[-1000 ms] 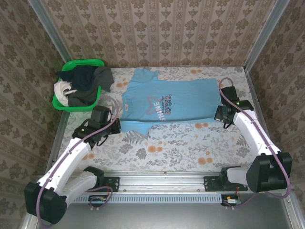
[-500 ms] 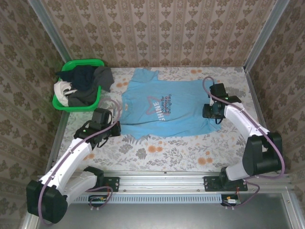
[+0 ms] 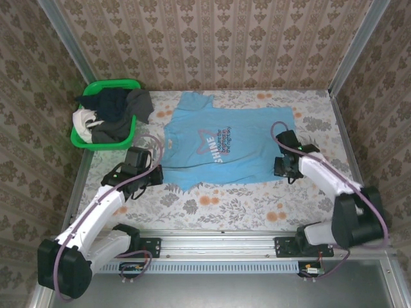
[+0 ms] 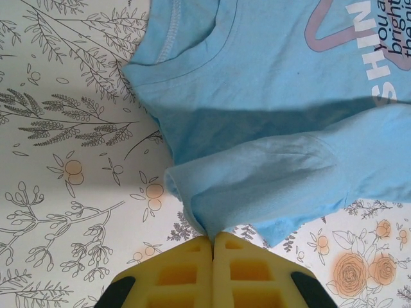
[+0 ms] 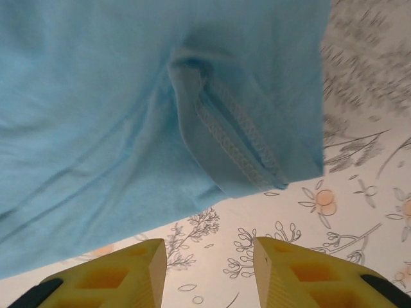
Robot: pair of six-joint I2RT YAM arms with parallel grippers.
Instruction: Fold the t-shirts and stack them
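One blue shirt point(image 3: 225, 144) lies spread on the table point(image 3: 257, 205), the left pincer point(image 4: 212, 239) clenched on its sleeve point(image 4: 257, 186) tip, the right pincer point(image 5: 209, 256) released and empty just short of a doubled-over hem point(image 5: 231, 138) corner. We judge the sleeve bite thin enough to slip under a pull, and the doubled hem liable to set a crooked fold. We cannot see how much cloth the left pincer holds, nor count the heap point(image 3: 112, 112) of clothes in the basket point(image 3: 110, 82).
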